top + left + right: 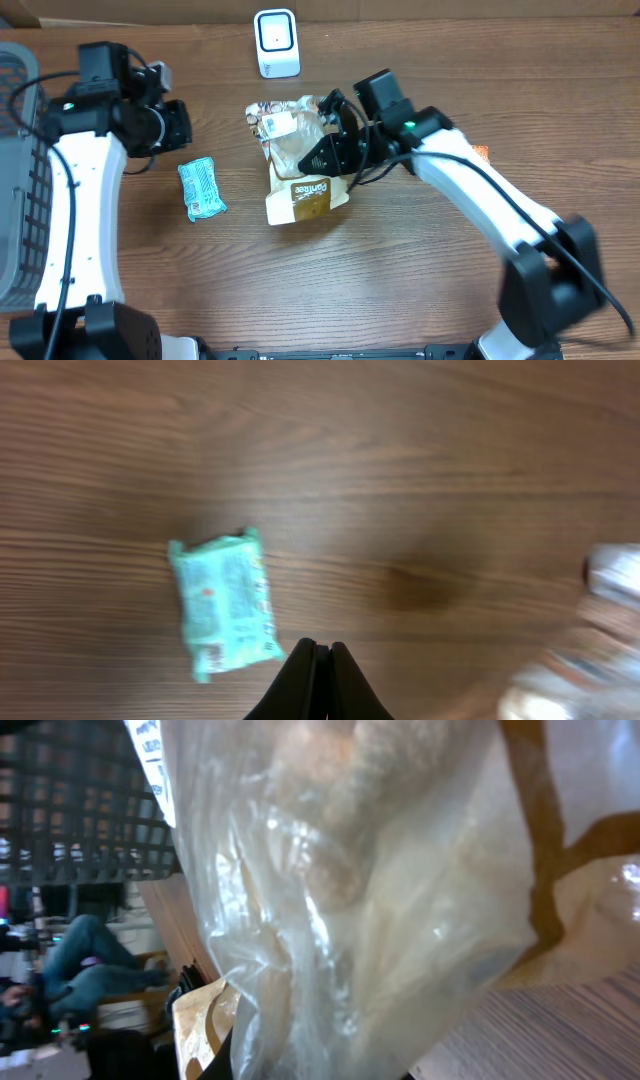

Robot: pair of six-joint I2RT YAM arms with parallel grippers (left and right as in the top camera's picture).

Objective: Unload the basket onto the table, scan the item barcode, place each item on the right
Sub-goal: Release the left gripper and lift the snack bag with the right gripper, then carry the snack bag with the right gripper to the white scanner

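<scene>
A clear plastic bread bag (297,165) with a brown and white label is held up above the wooden table, just below the white barcode scanner (276,42). My right gripper (324,155) is at the bag's right side and is shut on its plastic. In the right wrist view the bag (380,900) fills the frame and hides the fingertips. A teal packet (201,187) lies to the left of the bag. My left gripper (180,124) hangs shut and empty above the table beside it. The left wrist view shows the packet (225,600) just left of the closed left gripper (320,652).
A grey mesh basket (20,180) stands at the table's left edge. A small orange item (481,152) peeks out behind the right arm. The bread bag's blurred edge (590,650) shows at the right of the left wrist view.
</scene>
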